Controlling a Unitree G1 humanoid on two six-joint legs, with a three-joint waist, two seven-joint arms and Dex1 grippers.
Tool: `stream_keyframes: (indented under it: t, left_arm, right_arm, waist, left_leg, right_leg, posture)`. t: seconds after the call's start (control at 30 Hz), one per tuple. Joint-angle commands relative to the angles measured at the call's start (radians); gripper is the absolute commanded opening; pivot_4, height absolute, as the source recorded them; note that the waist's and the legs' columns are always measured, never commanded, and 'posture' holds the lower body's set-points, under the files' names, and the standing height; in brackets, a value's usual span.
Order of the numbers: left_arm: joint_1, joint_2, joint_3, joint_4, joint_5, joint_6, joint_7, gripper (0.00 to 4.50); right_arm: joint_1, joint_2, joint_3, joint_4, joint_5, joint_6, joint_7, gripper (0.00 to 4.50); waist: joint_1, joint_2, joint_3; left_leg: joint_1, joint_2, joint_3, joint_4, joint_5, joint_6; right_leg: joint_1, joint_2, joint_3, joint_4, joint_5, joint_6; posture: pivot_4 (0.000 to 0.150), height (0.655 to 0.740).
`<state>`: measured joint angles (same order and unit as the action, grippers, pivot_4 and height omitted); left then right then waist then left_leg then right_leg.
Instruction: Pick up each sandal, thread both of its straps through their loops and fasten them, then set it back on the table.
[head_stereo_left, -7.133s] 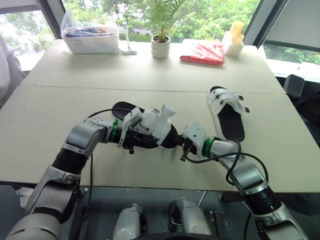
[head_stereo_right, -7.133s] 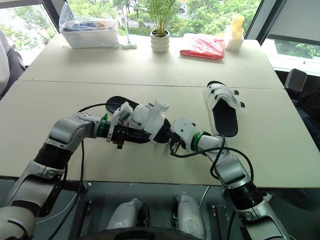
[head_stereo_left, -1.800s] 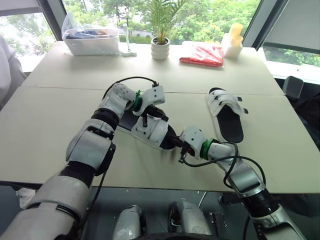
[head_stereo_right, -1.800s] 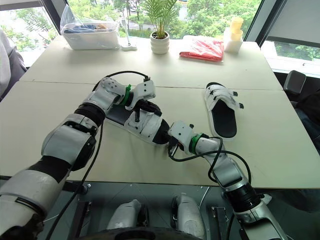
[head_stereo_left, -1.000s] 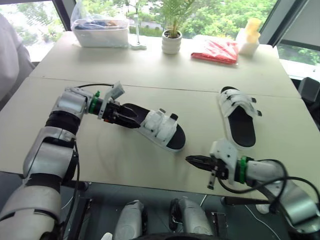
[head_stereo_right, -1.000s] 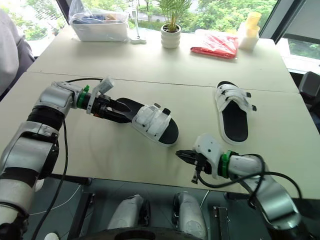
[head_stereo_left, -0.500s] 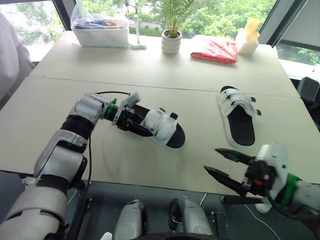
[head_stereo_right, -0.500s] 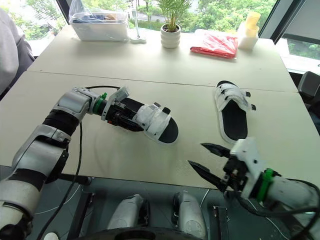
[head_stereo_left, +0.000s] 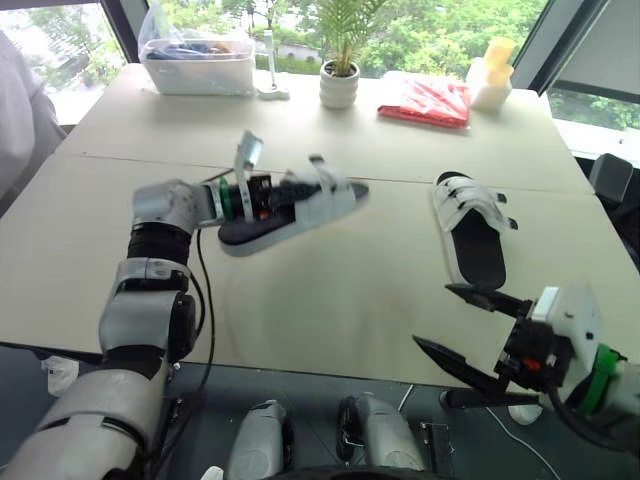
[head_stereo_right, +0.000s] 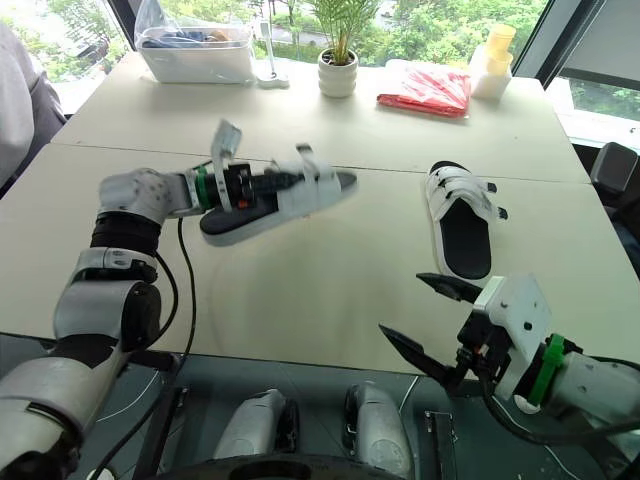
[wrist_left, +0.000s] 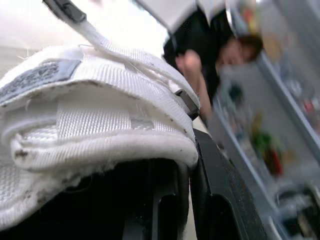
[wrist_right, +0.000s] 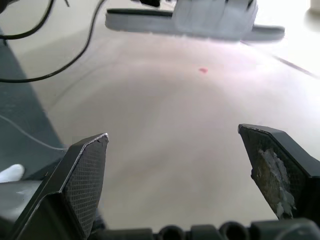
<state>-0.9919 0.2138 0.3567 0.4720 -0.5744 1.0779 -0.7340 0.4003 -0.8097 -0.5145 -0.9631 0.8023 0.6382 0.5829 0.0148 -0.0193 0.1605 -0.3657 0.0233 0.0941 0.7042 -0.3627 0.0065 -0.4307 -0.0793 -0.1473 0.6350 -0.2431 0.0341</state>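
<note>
Nearest, at the lower right of the frame, the right gripper is seen spread wide and empty over the near edge of the table. Further up, left of centre, one sandal is held clear of the tabletop — clenched by its straps by the left gripper. The other sandal is laid flat at centre right — sole down. A potted plant is set at the top.
</note>
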Motion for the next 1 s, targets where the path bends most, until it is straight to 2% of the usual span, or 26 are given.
stream_keyframes:
  t: [0.03,0.1,0.13,0.2,0.3,0.4,0.47,0.6,0.77,0.8,0.87,0.93,1.0]
  left_arm:
    - [0.111,-0.187,0.124,-0.315,0.019,-0.102,0.425,0.01]
    - [0.155,-0.273,0.101,-0.416,0.087,-0.182,0.590,0.01]
    - [0.154,-0.317,0.121,-0.427,0.123,-0.194,0.725,0.01]
    - [0.159,-0.372,0.134,-0.449,0.149,-0.224,0.866,0.01]
    - [0.160,-0.386,0.109,-0.443,0.133,-0.231,0.899,0.01]
    - [0.165,-0.356,0.093,-0.381,0.121,-0.267,0.866,0.01]
    - [0.187,-0.307,0.035,-0.359,0.138,-0.281,0.783,0.01]
    - [0.226,-0.211,-0.035,-0.370,0.104,-0.227,0.642,1.75]
    - [0.339,-0.050,-0.076,-0.556,0.005,-0.085,0.485,4.21]
    - [0.379,0.023,-0.098,-0.614,-0.031,-0.047,0.407,4.44]
    - [0.442,0.166,-0.143,-0.704,-0.109,0.024,0.247,4.44]
    - [0.520,0.311,-0.143,-0.778,-0.161,-0.032,0.052,4.44]
    - [0.583,0.531,-0.090,-0.728,-0.151,-0.122,-0.181,4.44]
  right_arm:
    - [-0.094,-0.011,0.040,0.047,-0.029,0.021,-0.066,4.50]
    - [-0.165,-0.010,0.071,0.084,-0.041,0.044,-0.103,4.50]
    - [-0.196,-0.009,0.085,0.102,-0.046,0.055,-0.117,4.50]
    - [-0.241,-0.011,0.106,0.128,-0.057,0.071,-0.133,4.50]
    - [-0.282,-0.005,0.119,0.150,-0.049,0.090,-0.140,4.50]
    - [-0.309,-0.001,0.132,0.160,-0.045,0.105,-0.146,4.50]
    - [-0.326,0.001,0.146,0.164,-0.050,0.113,-0.152,4.50]
    - [-0.342,0.003,0.157,0.173,-0.054,0.125,-0.153,4.50]
    - [-0.299,-0.016,0.138,0.182,-0.053,0.128,-0.100,4.50]
    - [-0.277,-0.025,0.109,0.189,-0.037,0.127,-0.066,4.50]
    - [-0.242,-0.038,0.046,0.206,0.001,0.128,-0.005,4.50]
    - [-0.201,-0.060,-0.046,0.241,0.042,0.129,0.080,4.50]
    - [-0.143,-0.110,-0.194,0.330,0.062,0.130,0.223,4.50]
  waist:
    - [0.003,0.000,0.000]
    - [0.003,-0.001,0.001]
    - [0.003,-0.001,0.001]
    - [0.003,-0.002,0.001]
    - [-0.003,-0.002,0.001]
    - [0.001,-0.002,0.001]
    - [0.003,-0.002,0.001]
    - [0.001,-0.002,0.001]
    - [-0.004,-0.001,0.002]
    - [-0.003,-0.001,0.002]
    - [-0.005,0.001,0.002]
    - [-0.003,0.002,0.002]
    - [-0.002,0.003,0.003]
  left_leg:
    - [0.002,0.000,-0.001,0.000,0.000,0.000]
    - [0.007,-0.001,-0.002,-0.002,0.000,0.000]
    - [0.008,-0.002,-0.002,-0.002,0.000,0.000]
    - [0.007,-0.002,-0.002,-0.002,0.000,0.000]
    - [0.009,-0.001,-0.001,-0.003,0.000,-0.001]
    - [0.009,-0.001,0.000,-0.003,0.001,-0.001]
    - [0.009,-0.002,0.000,-0.003,0.001,-0.001]
    - [0.008,-0.002,0.000,-0.003,0.001,-0.001]
    - [0.009,-0.001,0.000,-0.003,0.001,-0.002]
    - [0.010,-0.001,0.000,-0.003,0.001,-0.003]
    - [0.010,0.000,0.000,-0.003,0.002,-0.003]
    - [0.010,0.000,0.000,-0.003,0.002,-0.003]
    - [0.010,-0.001,0.001,-0.003,0.002,-0.003]
  right_leg:
    - [0.003,0.000,0.000,-0.001,0.000,0.000]
    - [0.008,0.000,0.000,-0.002,0.000,0.000]
    - [0.008,0.000,0.000,-0.002,0.000,0.000]
    - [0.008,0.000,0.000,-0.002,0.000,0.000]
    - [0.008,0.001,0.000,-0.002,0.000,0.000]
    - [0.008,0.001,0.000,-0.002,0.000,0.000]
    - [0.008,0.001,0.000,-0.002,0.000,0.000]
    - [0.008,0.001,0.000,-0.002,0.000,0.000]
    - [0.008,0.002,0.000,-0.002,0.000,0.000]
    - [0.008,0.002,0.001,-0.001,0.000,0.000]
    - [0.008,0.002,0.001,-0.001,0.000,0.000]
    - [0.008,0.002,0.001,-0.001,0.000,0.000]
    - [0.008,0.002,0.002,-0.001,0.000,0.000]
  posture:
    - [0.150,0.7288]
    - [0.150,0.7288]
    - [0.150,0.7288]
    - [0.150,0.7288]
    - [0.150,0.7288]
    - [0.150,0.7288]
    - [0.150,0.7288]
    - [0.150,0.7288]
    - [0.150,0.7288]
    - [0.150,0.7288]
    - [0.150,0.7288]
    - [0.150,0.7288]
    - [0.150,0.7288]
